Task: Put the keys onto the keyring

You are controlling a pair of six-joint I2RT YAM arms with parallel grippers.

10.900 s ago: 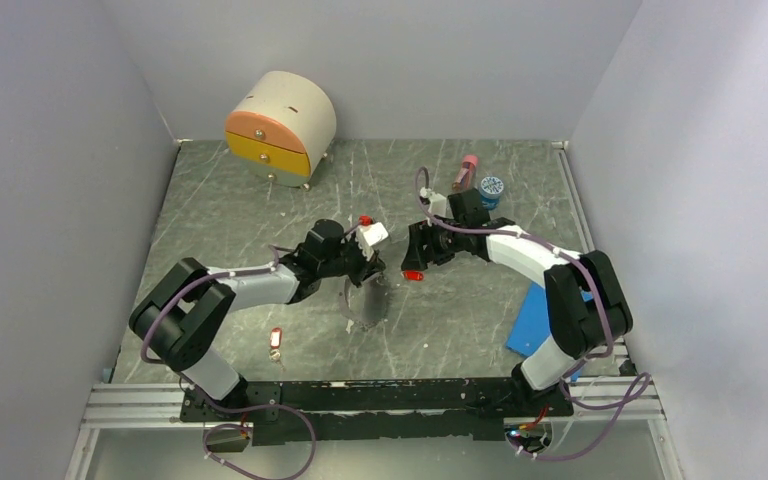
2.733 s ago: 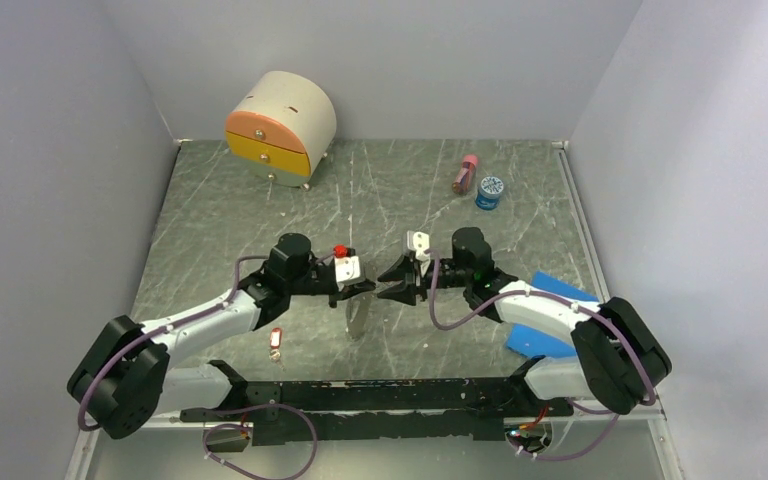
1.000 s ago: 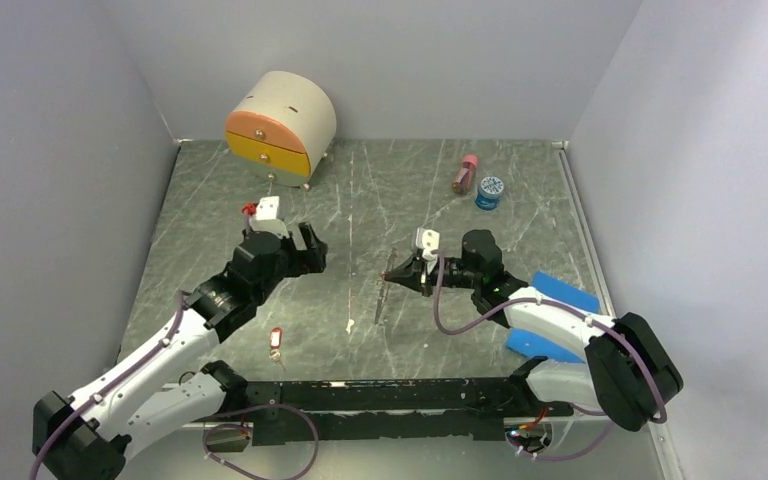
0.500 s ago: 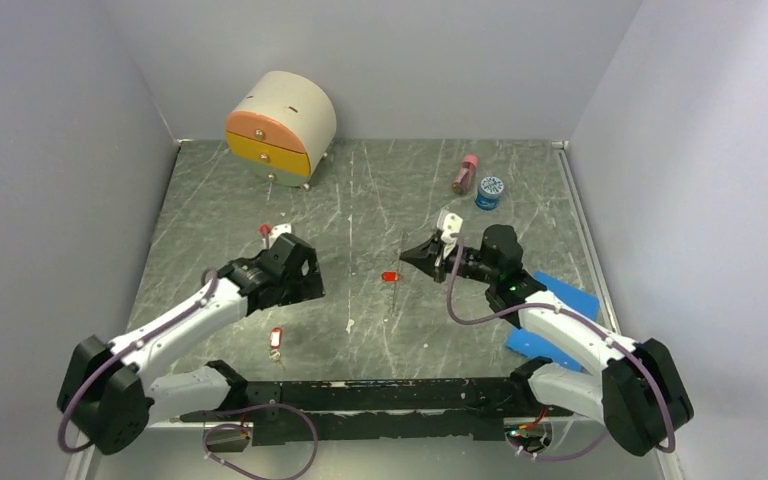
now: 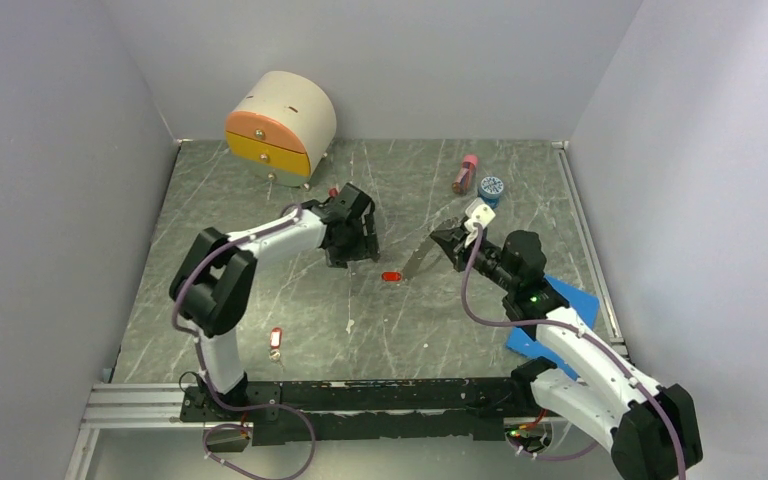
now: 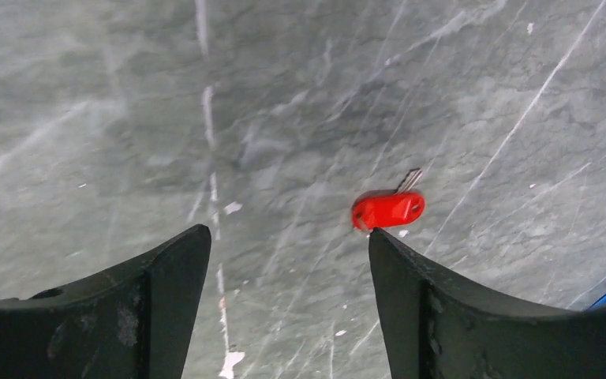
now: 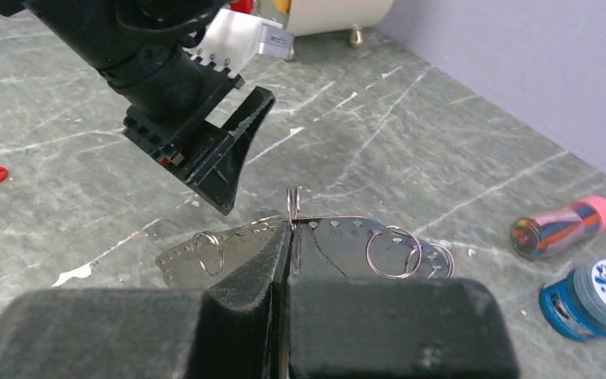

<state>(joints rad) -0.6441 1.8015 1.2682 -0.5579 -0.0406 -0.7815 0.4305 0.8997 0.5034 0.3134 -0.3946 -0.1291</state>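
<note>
My left tool [image 6: 288,237] gapes wide, empty, over the red-tagged key [image 6: 388,210], which lies flat on the worktop [image 6: 87,118], off to one side. My right tool [image 7: 288,229] pinches the keyring [image 7: 347,230] tight nearby. Closing from here, I may knock the thin key aside rather than grip it.

1. I see the bench [image 6: 87,118] as a grey, stone-look surface, matt, with white veins and scratches.
2. The key [image 6: 387,210] has a glossy red plastic tag and a bare metal blade.
3. My left gripper [image 6: 288,234] has fingers [image 6: 166,300] of matt black plastic, scuffed grey.
4. The keyring [image 7: 347,234] looks like thin, shiny, silvery metal.
5. The bottle [image 7: 564,229] looks glossy.
</note>
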